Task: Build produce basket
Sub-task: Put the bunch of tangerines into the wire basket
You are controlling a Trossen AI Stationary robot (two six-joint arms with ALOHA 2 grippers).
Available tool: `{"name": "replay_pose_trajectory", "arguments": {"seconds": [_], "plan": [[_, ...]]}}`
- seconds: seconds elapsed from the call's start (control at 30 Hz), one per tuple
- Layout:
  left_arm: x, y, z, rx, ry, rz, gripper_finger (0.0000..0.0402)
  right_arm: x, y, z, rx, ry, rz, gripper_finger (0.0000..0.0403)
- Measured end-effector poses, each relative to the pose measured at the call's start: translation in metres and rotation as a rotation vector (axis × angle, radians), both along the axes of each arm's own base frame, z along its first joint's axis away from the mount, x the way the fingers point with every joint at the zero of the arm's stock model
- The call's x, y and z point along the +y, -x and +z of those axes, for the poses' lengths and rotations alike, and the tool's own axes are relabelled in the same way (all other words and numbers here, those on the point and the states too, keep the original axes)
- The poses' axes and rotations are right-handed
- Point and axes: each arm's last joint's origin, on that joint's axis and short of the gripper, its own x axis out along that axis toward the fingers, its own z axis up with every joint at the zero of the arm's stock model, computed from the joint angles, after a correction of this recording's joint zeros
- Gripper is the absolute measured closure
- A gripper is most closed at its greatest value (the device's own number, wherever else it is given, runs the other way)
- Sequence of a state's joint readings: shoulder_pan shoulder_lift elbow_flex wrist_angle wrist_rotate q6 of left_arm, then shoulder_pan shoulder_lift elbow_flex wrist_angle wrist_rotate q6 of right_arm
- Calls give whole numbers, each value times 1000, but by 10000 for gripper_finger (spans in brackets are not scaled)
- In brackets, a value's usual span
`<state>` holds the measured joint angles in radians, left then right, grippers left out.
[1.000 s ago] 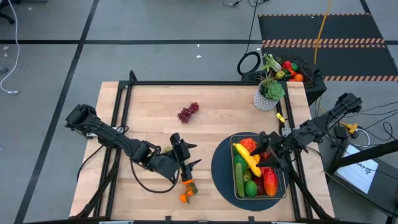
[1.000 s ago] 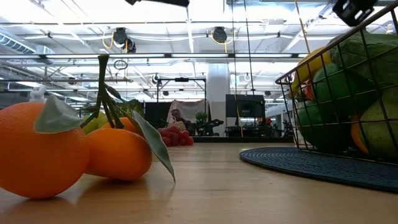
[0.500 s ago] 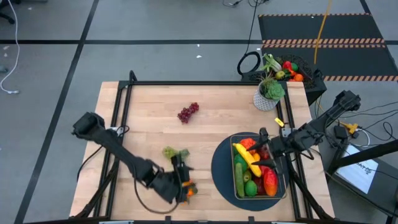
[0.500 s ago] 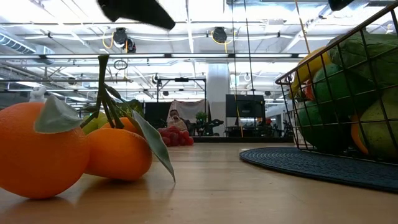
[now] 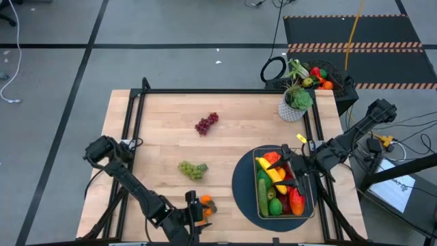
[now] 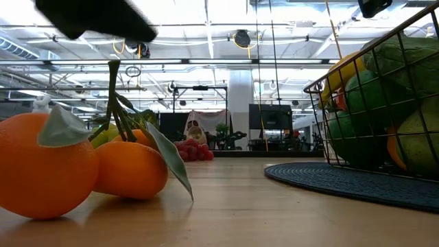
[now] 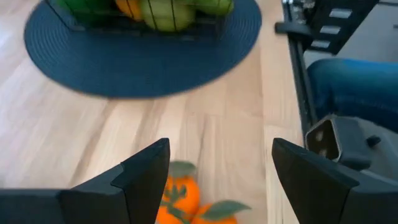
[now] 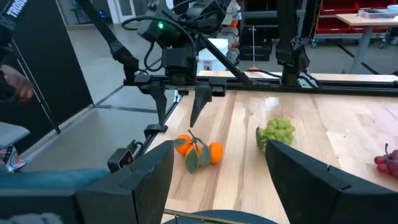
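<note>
The wire basket (image 5: 283, 186) sits on a dark round mat (image 5: 242, 188) near the table's front right corner and holds mixed produce: a yellow banana (image 5: 271, 175), red pieces and green pieces, packed close together. Three items lie outside it on the bare wood (image 5: 157, 130). A cluster of three oranges (image 5: 204, 208) with green leaves rests near the front edge, just left of the mat and apart from it. A bunch of green grapes (image 5: 192, 169) lies toward the middle of the table, behind the oranges. A bunch of red grapes (image 5: 206, 123) lies farther back, toward the rear edge. The left gripper (image 5: 193, 217) hangs at the front edge, just beside the oranges on their left; its two fingers stand well apart, with nothing between them, and its wrist view shows the oranges below the gap. The right gripper (image 5: 289, 172) is over the basket, above the banana and the red pieces; its fingers are spread wide and hold nothing. A potted green plant (image 5: 296, 102) in a white pot stands at the rear right corner of the table. A black bin (image 5: 321, 80) holding more produce stands on the floor just beyond that corner. In the low view the oranges fill the near left and the basket wall the right.
</note>
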<state>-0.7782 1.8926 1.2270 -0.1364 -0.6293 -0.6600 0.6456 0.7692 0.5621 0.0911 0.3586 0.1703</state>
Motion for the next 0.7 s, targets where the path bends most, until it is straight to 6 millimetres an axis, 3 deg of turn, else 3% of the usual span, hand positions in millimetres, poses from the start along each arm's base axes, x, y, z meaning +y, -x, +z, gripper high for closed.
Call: {"name": "replay_pose_trajectory", "arguments": {"seconds": [0.23, 0.7], "plan": [[-2, 2, -20, 56, -24, 27, 149, 1, 0, 1, -9, -12, 20, 156], [4, 2, -25, 84, -85, 62, 328, 2, 1, 2, -9, -13, 34, 156]]}}
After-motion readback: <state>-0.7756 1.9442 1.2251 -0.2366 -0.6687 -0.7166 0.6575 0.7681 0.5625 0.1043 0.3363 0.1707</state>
